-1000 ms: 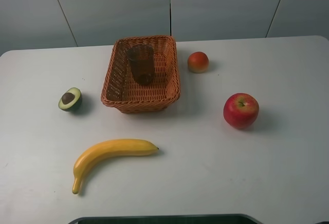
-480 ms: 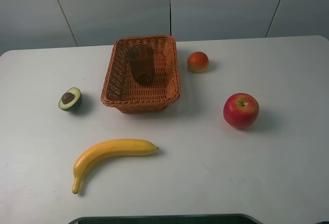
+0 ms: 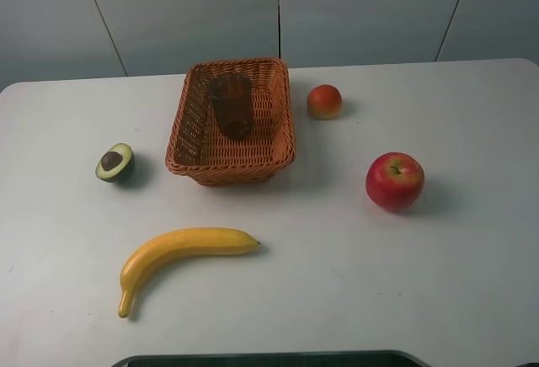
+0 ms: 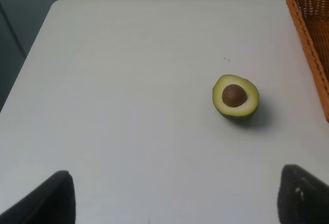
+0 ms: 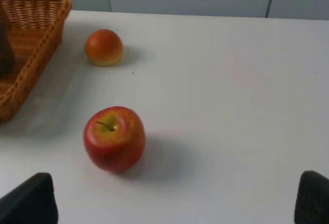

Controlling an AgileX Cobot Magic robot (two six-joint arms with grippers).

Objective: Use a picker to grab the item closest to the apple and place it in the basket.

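White table [image 3: 337, 283]: apple [image 3: 394, 181], orange fruit [image 3: 324, 102] nearest it, basket [image 3: 282, 144], avocado half [image 3: 115, 163], banana [image 3: 177, 253]; left gripper [image 4: 172, 196] and right gripper [image 5: 175, 198] both spread, empty.

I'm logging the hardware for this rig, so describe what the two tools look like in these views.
Little shows. The left tool appears only as two dark, matte black fingertips with rounded edges at the left wrist picture's lower corners. The right tool looks the same: two black, blunt tips. No cables, markings or arm links are visible; the overhead view shows neither arm.

We see a wicker basket [image 3: 231, 123] holding a dark cup [image 3: 232, 106], a small orange fruit [image 3: 324, 102] beside it, and an apple [image 3: 394, 181] nearer us.
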